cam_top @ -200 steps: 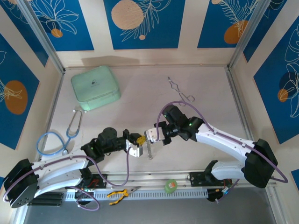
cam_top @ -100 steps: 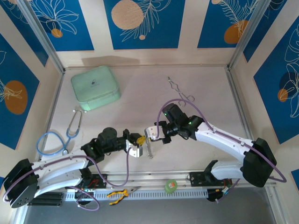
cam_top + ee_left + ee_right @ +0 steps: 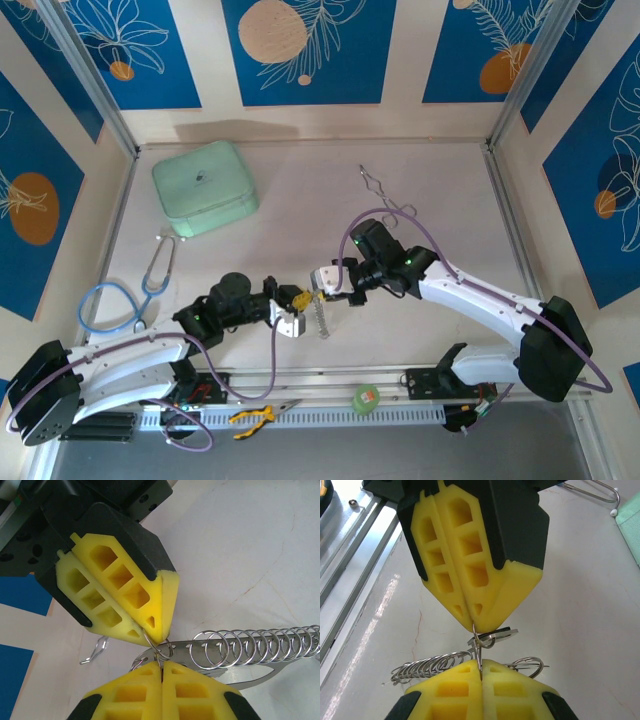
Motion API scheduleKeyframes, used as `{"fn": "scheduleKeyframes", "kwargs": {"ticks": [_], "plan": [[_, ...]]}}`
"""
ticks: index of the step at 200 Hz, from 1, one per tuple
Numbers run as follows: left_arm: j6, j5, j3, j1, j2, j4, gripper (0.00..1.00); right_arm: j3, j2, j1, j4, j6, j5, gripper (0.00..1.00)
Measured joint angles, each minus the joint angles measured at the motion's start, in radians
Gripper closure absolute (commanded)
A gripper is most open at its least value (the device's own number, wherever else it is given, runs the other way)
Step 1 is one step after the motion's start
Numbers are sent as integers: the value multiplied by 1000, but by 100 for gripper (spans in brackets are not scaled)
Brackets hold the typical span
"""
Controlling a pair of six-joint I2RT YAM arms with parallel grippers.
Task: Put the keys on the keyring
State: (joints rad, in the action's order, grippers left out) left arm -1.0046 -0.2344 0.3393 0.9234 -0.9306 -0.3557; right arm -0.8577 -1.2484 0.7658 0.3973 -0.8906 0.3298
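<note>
- Landmark: the mint-green rounded zip case [image 3: 205, 187] on the pale bench [image 3: 440, 180].
- Left gripper [image 3: 293, 308] and right gripper [image 3: 322, 284] meet tip to tip, nearer the arm bases than the case and toward the bench's middle.
- Task item: the pale silvery wire keyring [image 3: 159, 647] sits between the two sets of tips, held clear of the bench. Its coil-like metal link chain [image 3: 321, 320] dangles below it.
- Finger state: both pairs of yellow fingers [image 3: 470, 565] are clenched, and each pinches the keyring's thin wire from an opposite side.
- A dark flat tab [image 3: 497, 634] hangs at the ring. It may be a key head, but I cannot tell.
- Step in hand, as I judge it: working a key onto the ring.
- To do it well, keep one pair as a still anchor and let only the other pair make small moves.
- The wire is thin and the pads are broad, so a twist or pull across the pinch could let the wire slip out.
- Let the chain hang free so it does not snag at the tips.
- The tips are crowded, so any re-grip should be done one side at a time.
- Counts:
  - grippers: 2
  - keyring: 1
  - chain: 1
  - keys: count not settled from these views
  - case: 1
  - blue-tubed stethoscope [image 3: 125, 295], beside the case on its near side: 1
  - silver scissor-like forceps [image 3: 385, 190], well apart from the case: 1
  - green tape roll [image 3: 366, 398]: 1
  - yellow-handled pliers [image 3: 252, 413], at the near rail far from the case: 1
</note>
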Motion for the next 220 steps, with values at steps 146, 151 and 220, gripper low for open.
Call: {"fn": "scheduleKeyframes", "kwargs": {"ticks": [146, 151, 220], "plan": [[-62, 42, 0, 12, -1, 4, 100, 3, 8, -18, -45, 93, 71, 100], [-65, 44, 0, 13, -1, 4, 96, 3, 8, -19, -45, 93, 71, 100], [2, 67, -10, 24, 95, 53, 58, 3, 8, -40, -85, 108, 71, 100]]}}
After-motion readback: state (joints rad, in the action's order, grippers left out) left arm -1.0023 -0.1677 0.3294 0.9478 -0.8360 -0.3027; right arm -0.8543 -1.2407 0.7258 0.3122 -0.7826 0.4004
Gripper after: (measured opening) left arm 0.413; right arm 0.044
